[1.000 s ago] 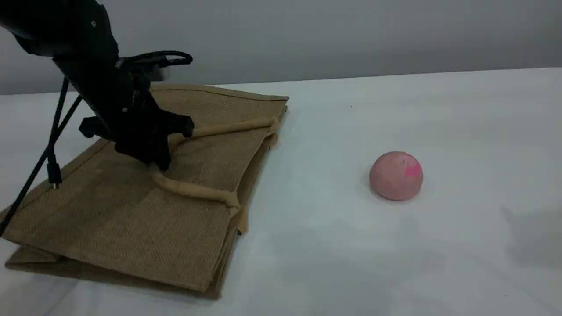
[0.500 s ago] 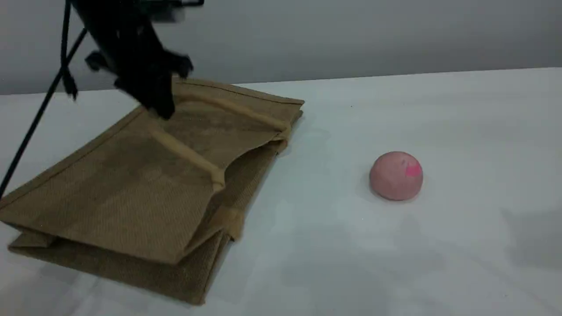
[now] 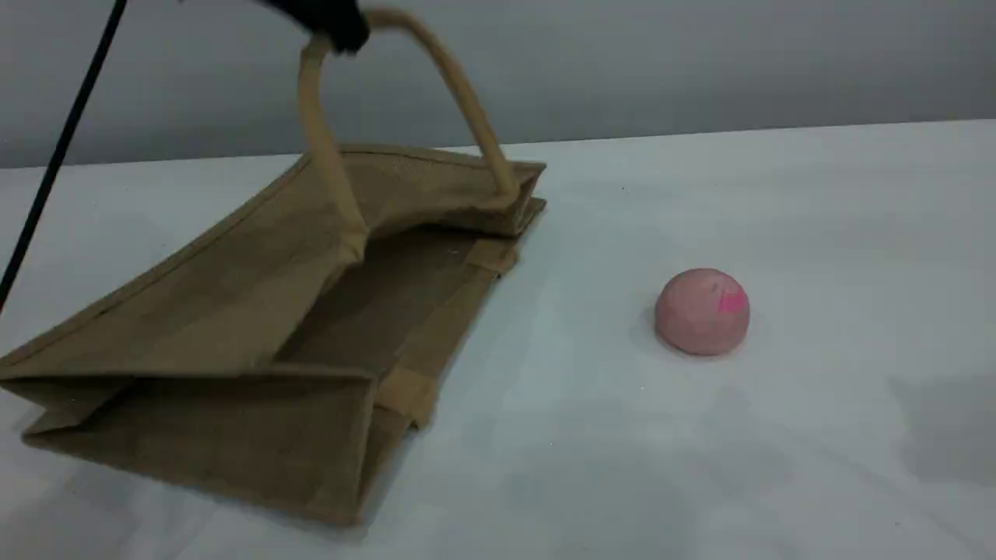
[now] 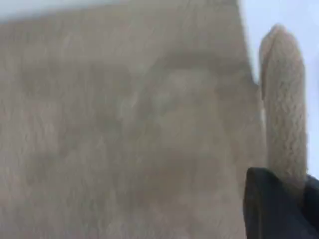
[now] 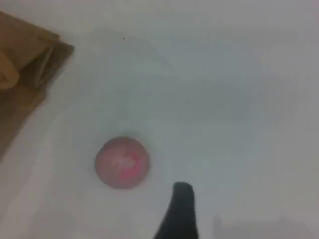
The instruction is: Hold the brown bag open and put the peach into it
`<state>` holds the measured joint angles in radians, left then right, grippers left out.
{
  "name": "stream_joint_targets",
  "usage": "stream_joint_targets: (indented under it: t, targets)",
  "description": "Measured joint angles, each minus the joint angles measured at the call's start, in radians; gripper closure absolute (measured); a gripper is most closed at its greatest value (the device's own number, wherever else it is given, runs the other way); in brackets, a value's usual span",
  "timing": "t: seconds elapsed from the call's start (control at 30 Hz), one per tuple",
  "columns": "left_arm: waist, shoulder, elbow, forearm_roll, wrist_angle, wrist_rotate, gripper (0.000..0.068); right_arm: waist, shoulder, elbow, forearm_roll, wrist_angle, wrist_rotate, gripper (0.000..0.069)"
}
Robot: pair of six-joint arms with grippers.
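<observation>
The brown bag (image 3: 233, 311) lies on its side at the left of the table, its mouth gaping toward the right. Its upper handle (image 3: 467, 101) is pulled up taut, and my left gripper (image 3: 341, 27) is shut on it at the top edge of the scene view. The left wrist view shows blurred bag fabric (image 4: 124, 124), the handle (image 4: 283, 99) and a dark fingertip (image 4: 271, 209). The peach (image 3: 702, 311) rests on the table, well right of the bag. In the right wrist view my right gripper's fingertip (image 5: 180, 211) hovers just right of the peach (image 5: 122, 163), open and holding nothing.
A white table (image 3: 778, 194) stretches around the peach, with a grey wall behind it. A black cable (image 3: 54, 171) hangs down at the far left beside the bag. The bag's corner (image 5: 30, 55) shows at the upper left of the right wrist view.
My left gripper has risen with the handle in it, lifting the bag's upper side and opening the mouth wide. The peach has not moved.
</observation>
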<state>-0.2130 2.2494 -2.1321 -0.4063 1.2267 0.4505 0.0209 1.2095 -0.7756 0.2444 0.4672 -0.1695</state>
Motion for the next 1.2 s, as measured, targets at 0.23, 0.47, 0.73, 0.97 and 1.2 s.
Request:
stream_joint_targets:
  t: [0.23,0.47,0.73,0.97,1.2]
  targets:
    - [0.0,-0.042,-0.087,-0.098,-0.004,0.044,0.0596,0.0,0.009,0.0,0.021,0.008,-0.056,0.0109]
    - [-0.001,-0.113,-0.086,-0.091,-0.003,0.102,0.0596,0.0,0.106,0.0,0.13,0.006,-0.201,0.0109]
    - [-0.001,-0.139,-0.086,-0.091,-0.003,0.112,0.0596,0.0,0.252,0.0,0.334,-0.004,-0.5,0.0109]
    - [-0.001,-0.139,-0.085,-0.092,-0.004,0.111,0.0596,0.0,0.376,0.0,0.58,-0.06,-0.739,0.0109]
    - [-0.02,-0.139,-0.085,-0.091,-0.007,0.11,0.0596,0.006,0.493,0.0,0.8,-0.064,-0.973,0.0109]
